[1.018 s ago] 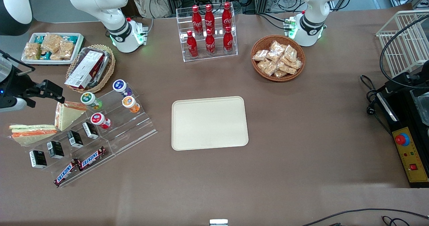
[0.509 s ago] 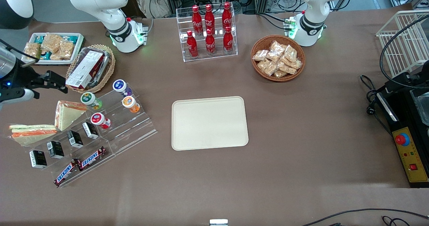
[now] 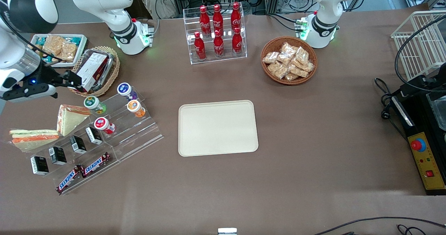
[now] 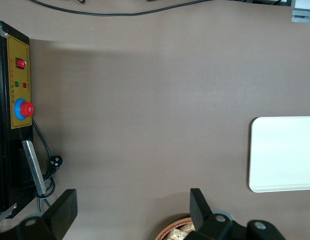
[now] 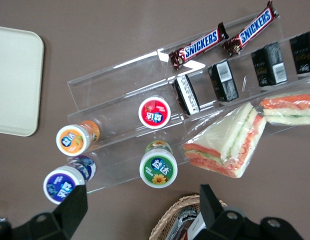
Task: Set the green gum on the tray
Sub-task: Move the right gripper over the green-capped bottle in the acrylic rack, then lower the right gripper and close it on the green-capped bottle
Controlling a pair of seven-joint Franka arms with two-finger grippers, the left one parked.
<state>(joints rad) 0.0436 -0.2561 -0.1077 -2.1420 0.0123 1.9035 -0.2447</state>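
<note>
Front view gives you the right arm reaching high over the working arm's end of the brown surface (image 3: 313, 130), its tool (image 3: 77, 83) hovering well above the green gum bottle with white round lid (image 3: 94, 104), near a wicker basket holding a boxed item (image 3: 94, 71). Your tool's fingers (image 5: 72, 210) stand wide apart, holding nothing. Only the right wrist view shows you the gum's (image 5: 158, 168) lid logo face-on. That bottle lies tilted on a clear acrylic stepped rack (image 3: 132, 130), lid angled upward, long axis running down the step. Your flat cream-beige rectangular tray (image 3: 217, 127) sits well apart.
</note>
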